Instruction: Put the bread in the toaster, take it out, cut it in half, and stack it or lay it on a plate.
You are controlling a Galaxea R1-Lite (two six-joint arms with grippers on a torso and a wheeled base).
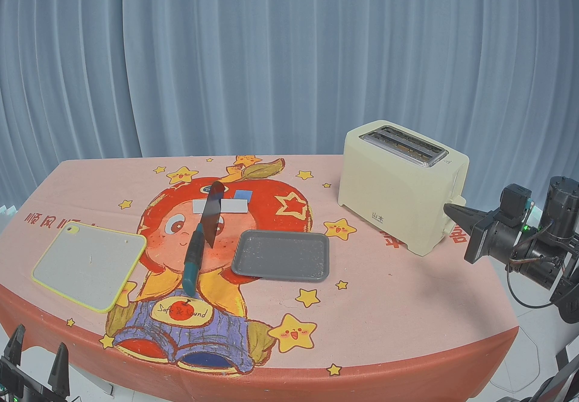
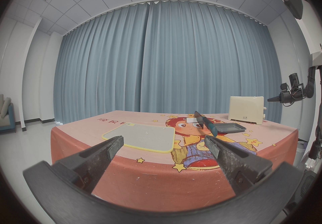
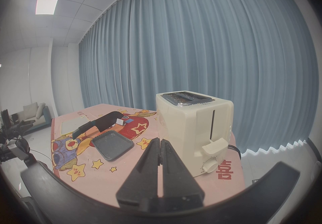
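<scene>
While my right gripper [image 1: 451, 211] sits at the right of the head frame, its fingers are pressed flat together with nothing between them. The tip points at the toaster [image 1: 401, 186], just beside the right end where the lever [image 3: 214, 145] sticks out; can't tell if it touches. My left gripper [image 2: 163, 142] is spread wide and holds nothing, low in the bottom left corner of the head frame, off the table edge, near the cutting board [image 1: 84, 264]. The cutting board lies flat at lower left. The knife [image 1: 202, 234] is at centre-left, teal handle toward the bottom of the frame and dark blade toward the top. The grey tray plate [image 1: 281, 254] is just right of the knife, and the toaster is upper right of the plate, well apart.
</scene>
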